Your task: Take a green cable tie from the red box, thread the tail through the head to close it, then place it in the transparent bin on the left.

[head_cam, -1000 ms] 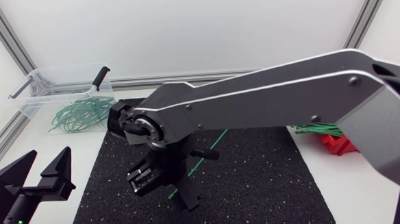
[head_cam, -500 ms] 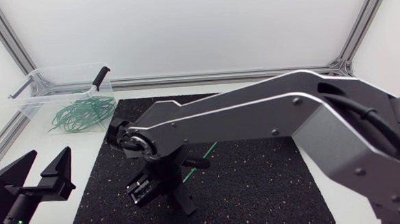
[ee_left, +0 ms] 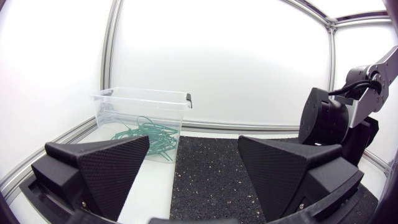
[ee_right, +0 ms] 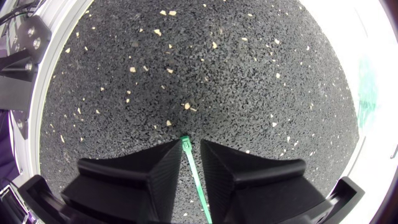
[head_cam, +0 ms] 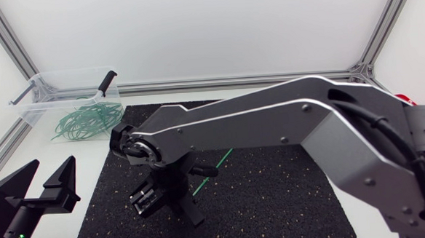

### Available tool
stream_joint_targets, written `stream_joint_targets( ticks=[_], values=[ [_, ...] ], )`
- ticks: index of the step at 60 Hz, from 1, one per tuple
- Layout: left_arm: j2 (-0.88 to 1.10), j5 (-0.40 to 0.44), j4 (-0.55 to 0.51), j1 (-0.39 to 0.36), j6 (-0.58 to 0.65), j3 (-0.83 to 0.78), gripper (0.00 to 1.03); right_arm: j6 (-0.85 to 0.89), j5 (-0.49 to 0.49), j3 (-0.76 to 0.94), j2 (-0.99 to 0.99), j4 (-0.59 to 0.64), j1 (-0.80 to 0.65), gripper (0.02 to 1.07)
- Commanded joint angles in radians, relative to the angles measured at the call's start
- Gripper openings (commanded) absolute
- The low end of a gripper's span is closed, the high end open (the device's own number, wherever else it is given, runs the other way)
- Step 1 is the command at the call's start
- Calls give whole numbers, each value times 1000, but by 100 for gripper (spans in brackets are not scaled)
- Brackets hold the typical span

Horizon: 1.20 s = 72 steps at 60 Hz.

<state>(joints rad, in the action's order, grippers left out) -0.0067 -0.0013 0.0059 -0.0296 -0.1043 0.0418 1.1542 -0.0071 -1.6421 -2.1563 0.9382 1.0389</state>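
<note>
**Right gripper around 1 green tie on the mat; left gripper spread**

The right arm reaches past the middle of the table. The right gripper points down at the black mat, its 2 fingers drawn close around a green cable tie but not yet gripping it. The tie's head sits at the fingertips, on the mat. In the head view its tail sticks out diagonally behind the gripper.

The left gripper is near the table's left front edge, with its fingers spread wide and nothing between them.

The transparent bin is at the far left and holds a pile of closed green ties. The red box shows only as a sliver behind the right arm.
</note>
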Motion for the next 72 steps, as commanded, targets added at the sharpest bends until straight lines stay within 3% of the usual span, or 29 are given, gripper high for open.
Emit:
stream_joint_targets(
  ticks=[1,21,30,72],
  values=[
    [-4,6,-15,-3,12,-40,100,29,-8,-13,-43,14,-4,25],
    [-4,6,-15,-4,12,-40,100,33,-7,-13,-48,30,-7,26],
    [-4,6,-15,-6,12,-40,100,33,-5,-15,-40,36,-7,39],
    [-4,6,-15,-6,12,-40,100,33,-1,-19,-59,10,-10,38]
  ],
)
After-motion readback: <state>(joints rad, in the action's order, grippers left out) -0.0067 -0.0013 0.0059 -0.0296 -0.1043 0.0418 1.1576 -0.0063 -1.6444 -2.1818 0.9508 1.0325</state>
